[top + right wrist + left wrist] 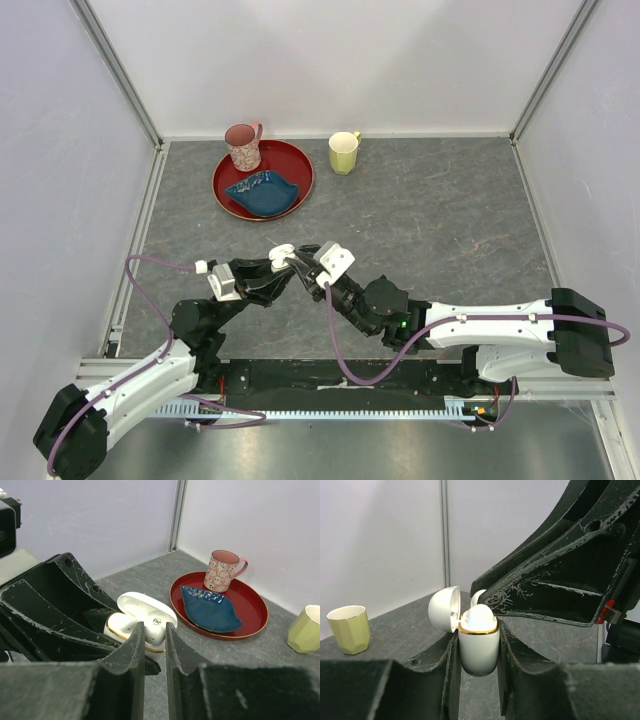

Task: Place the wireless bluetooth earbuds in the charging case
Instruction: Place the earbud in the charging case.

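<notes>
Your left pincer (284, 266) is clamped on the charging case (479, 645), which stands upright with its lid flipped open, at the centre of the top view over the table (430, 210). Your right pincer (155, 640), jaws nearly together, pinches 1 earbud (156, 625) at the case's open mouth.

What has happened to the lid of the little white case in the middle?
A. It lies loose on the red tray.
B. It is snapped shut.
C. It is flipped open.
C: the charging case has its lid swung back on the hinge, with an earbud showing above the gold rim.
</notes>
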Motion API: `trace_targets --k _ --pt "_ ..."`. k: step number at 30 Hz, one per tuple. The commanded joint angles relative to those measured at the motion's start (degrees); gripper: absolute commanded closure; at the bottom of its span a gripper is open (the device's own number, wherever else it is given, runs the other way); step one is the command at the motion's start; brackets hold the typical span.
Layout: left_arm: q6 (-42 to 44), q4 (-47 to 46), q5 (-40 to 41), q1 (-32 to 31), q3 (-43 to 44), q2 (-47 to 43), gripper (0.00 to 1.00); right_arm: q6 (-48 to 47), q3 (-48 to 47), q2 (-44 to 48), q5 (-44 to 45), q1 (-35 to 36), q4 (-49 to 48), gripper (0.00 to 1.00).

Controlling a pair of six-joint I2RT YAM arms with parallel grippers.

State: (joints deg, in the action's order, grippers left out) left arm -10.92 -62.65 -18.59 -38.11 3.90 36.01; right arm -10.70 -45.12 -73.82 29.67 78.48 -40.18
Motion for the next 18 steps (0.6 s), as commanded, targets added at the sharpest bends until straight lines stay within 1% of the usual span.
trace_targets --k 1,4,7,8,10,11,13,14,17,18 --pt "-1.04 -7.31 1.45 -0.04 2.43 -0.24 0.98 2.35 -0.93 -0.27 -1.28 0.01 5.64 0.99" --pt "-0.95 -7.40 1.28 -0.04 2.34 -0.15 0.98 3.66 -1.54 -0.18 -0.50 0.01 6.87 0.91" --pt "-0.68 -7.40 1.19 -0.04 2.25 -0.06 0.98 4.90 -2.60 -0.18 0.91 0.01 8.72 0.77" --pt "-0.68 -7.40 1.10 -0.04 2.16 0.02 0.98 5.16 -2.86 -0.01 1.44 0.01 9.07 0.69" --pt "-0.51 -7.40 0.84 -0.04 2.08 -0.06 0.98 6.39 -2.95 0.34 2.49 0.01 9.07 0.61" --pt "-0.42 -7.31 0.84 -0.04 1.99 -0.06 0.98 6.65 -3.04 0.61 3.45 0.01 8.90 0.52" --pt "-0.25 -7.13 0.66 -0.04 1.90 -0.06 0.98 7.79 -2.78 1.31 4.25 -0.17 8.37 0.42" --pt "-0.16 -7.05 0.66 -0.04 1.81 -0.06 0.98 8.32 -2.69 1.66 5.21 -0.43 8.02 0.35" --pt "0.19 -6.52 0.66 -0.04 1.81 -0.24 0.98 10.52 -2.16 3.24 6.01 -1.48 7.32 0.25" --pt "0.37 -6.34 0.66 -0.04 1.81 -0.32 0.98 10.52 -1.90 4.29 6.45 -1.83 7.14 0.23"
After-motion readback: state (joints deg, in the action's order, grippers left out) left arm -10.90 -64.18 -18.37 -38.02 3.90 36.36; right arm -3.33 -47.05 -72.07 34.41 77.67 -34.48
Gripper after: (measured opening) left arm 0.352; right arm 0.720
